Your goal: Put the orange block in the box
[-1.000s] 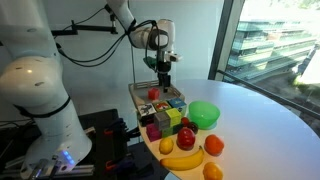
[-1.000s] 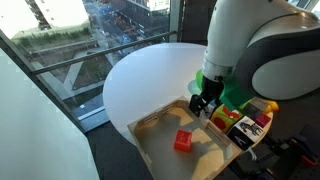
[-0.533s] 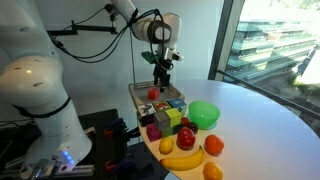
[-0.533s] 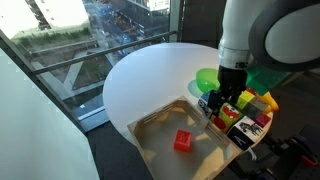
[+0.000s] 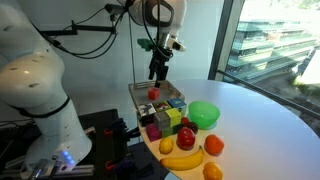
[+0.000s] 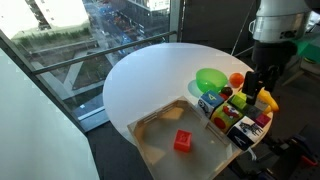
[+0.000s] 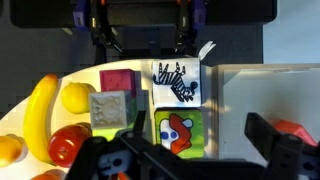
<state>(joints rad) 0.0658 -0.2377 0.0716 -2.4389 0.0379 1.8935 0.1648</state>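
Note:
The orange block [image 5: 153,94] lies inside the grey box [image 5: 139,96] and touches nothing else. In an exterior view it sits near the middle of the box floor [image 6: 183,141], inside the low walls [image 6: 150,124]. In the wrist view it shows at the right edge [image 7: 296,131], on the pale box floor [image 7: 262,88]. My gripper [image 5: 156,71] hangs well above the box, open and empty. It also shows in an exterior view [image 6: 256,88]. In the wrist view its fingers [image 7: 185,150] are spread wide with nothing between them.
A green bowl [image 5: 204,114] [image 6: 211,79] stands beside a cluster of coloured blocks, including a purple cube [image 5: 153,131] and a zebra-patterned block [image 7: 178,80]. A banana [image 5: 182,159], a lemon [image 7: 78,97] and other fruit lie near the table edge. A window runs behind the round white table [image 6: 150,75].
My gripper has risen up and away from the box. The orange block has stayed where it lay in the box.

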